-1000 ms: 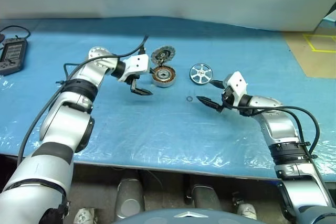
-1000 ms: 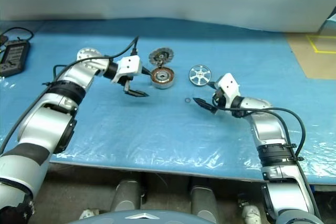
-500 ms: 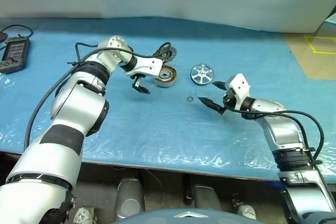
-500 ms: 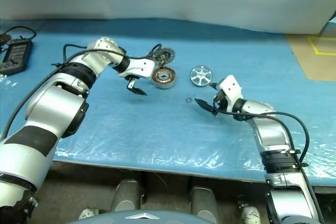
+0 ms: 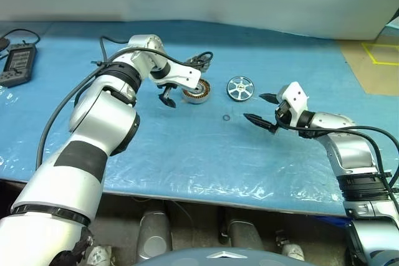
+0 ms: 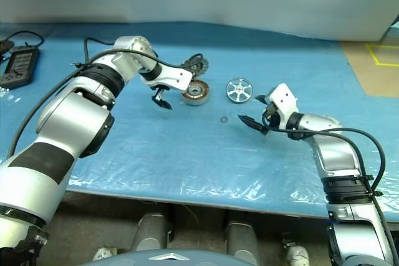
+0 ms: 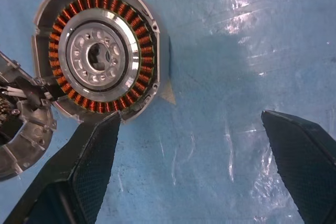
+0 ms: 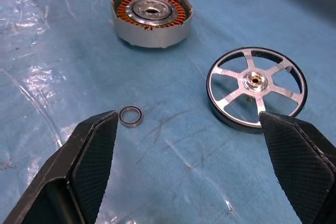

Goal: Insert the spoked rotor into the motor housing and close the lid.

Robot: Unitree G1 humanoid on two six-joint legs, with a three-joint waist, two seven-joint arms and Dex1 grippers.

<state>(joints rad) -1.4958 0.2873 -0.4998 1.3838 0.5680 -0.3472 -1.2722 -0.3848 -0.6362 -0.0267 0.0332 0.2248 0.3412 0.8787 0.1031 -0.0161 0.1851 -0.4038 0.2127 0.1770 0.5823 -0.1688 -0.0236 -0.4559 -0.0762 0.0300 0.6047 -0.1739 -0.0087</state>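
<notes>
Spoked rotor [image 5: 239, 86] flat on table, empty, just left-far of right gripper [image 5: 260, 108], fingers spread; left gripper [image 5: 167, 100] spread beside motor housing [image 5: 195, 91].

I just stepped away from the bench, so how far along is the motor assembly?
Nothing is assembled yet. The spoked rotor lies on the blue sheet, apart from the motor housing, whose windings are exposed. The lid leans behind the housing. Both the left gripper and right gripper are open and empty. Inserting and closing remain.
</notes>
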